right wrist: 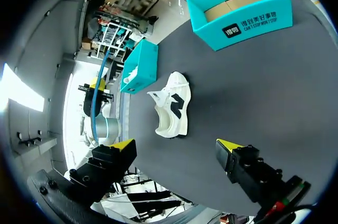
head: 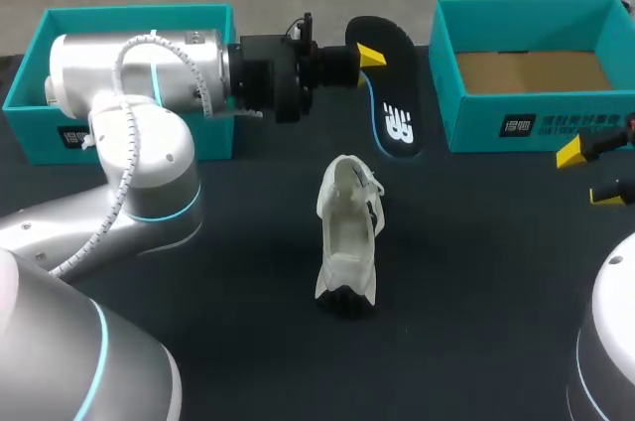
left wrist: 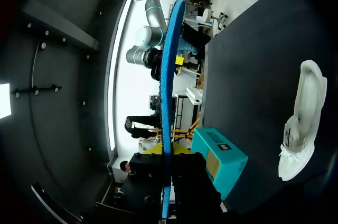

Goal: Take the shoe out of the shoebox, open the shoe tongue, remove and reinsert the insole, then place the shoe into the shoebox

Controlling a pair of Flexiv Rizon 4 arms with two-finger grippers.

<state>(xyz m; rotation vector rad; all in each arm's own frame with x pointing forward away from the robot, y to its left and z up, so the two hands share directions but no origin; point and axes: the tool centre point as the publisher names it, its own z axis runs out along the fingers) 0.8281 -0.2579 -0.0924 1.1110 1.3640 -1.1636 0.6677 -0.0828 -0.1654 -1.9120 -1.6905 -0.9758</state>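
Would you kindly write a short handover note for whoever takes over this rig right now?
The left gripper is shut on the insole, held clear of the shoe.
The right gripper is open and empty, near the table's right edge.
The shoe stands on the table, in front of the shoebox and a second teal box.
Done: shoe out, insole removed.
Left: reinsert the insole, put the shoe into the shoebox.

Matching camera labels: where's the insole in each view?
Head view: insole held by the left gripper, beyond the shoe.
Left wrist view: edge-on blue strip between its own fingers, shoe off to the side.
Right wrist view: thin blue strip beyond the shoe, in the left gripper.
Shared landmark: the white shoe on the table.
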